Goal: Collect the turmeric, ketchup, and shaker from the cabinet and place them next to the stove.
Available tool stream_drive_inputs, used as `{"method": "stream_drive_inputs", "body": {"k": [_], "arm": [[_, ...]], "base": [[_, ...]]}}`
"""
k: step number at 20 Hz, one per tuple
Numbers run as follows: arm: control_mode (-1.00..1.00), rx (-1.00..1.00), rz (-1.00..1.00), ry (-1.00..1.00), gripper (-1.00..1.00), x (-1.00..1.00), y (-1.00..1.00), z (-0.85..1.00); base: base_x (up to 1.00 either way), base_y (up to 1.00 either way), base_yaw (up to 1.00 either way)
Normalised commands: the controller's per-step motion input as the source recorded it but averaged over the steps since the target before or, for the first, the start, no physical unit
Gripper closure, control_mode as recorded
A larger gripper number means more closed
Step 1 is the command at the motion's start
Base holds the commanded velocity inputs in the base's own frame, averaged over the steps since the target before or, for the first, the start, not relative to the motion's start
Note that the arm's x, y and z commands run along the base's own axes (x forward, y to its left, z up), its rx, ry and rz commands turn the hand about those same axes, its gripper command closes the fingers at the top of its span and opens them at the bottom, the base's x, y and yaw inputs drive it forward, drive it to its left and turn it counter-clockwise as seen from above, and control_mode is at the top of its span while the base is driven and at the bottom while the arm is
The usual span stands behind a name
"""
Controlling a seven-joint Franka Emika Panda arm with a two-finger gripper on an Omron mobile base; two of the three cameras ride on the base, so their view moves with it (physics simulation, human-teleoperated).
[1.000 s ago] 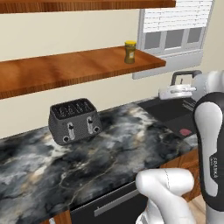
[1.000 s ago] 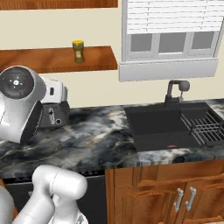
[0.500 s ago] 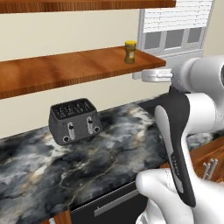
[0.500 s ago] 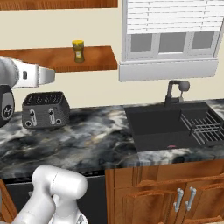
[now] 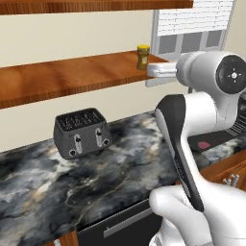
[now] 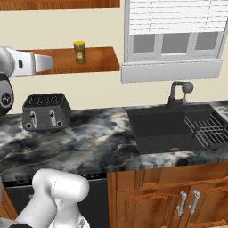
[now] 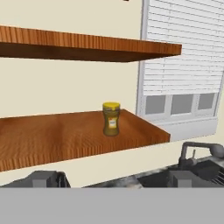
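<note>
The turmeric is a small yellow-lidded jar of brown powder. It stands upright near the right end of the cabinet's lower shelf board, and also shows as the turmeric and the turmeric. My gripper is open, its two tips far apart with nothing between them. It hangs in front of the shelf at about board height, aimed at the jar and well short of it. The ketchup, the shaker and the stove are out of view.
A dark grey toaster sits on the marbled counter under the shelf. A black sink with a faucet and a dish rack lies to the right, below the blinded window. An upper shelf board overhangs the jar.
The arm has swung up and over from the sink side, bringing the hand level with the lower shelf and closer to the turmeric. The jaws stayed open.
</note>
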Motion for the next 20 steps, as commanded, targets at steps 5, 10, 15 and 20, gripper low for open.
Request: {"method": "stream_drive_inputs", "body": {"k": [5,10,15,20], "arm": [[-1.00,-0.01,0.00,-0.01,-1.00,0.12,0.00,0.17],[-1.00,0.00,0.00,0.00,-1.00,0.14,0.00,0.11],[-1.00,-0.01,0.00,0.00,-1.00,0.22,0.00,0.06],[-1.00,-0.02,0.00,0.00,-1.00,0.28,0.00,0.07]], "base": [[0.00,0.00,0.00],[0.00,0.00,0.00],[0.00,0.00,0.00],[0.00,0.00,0.00]]}}
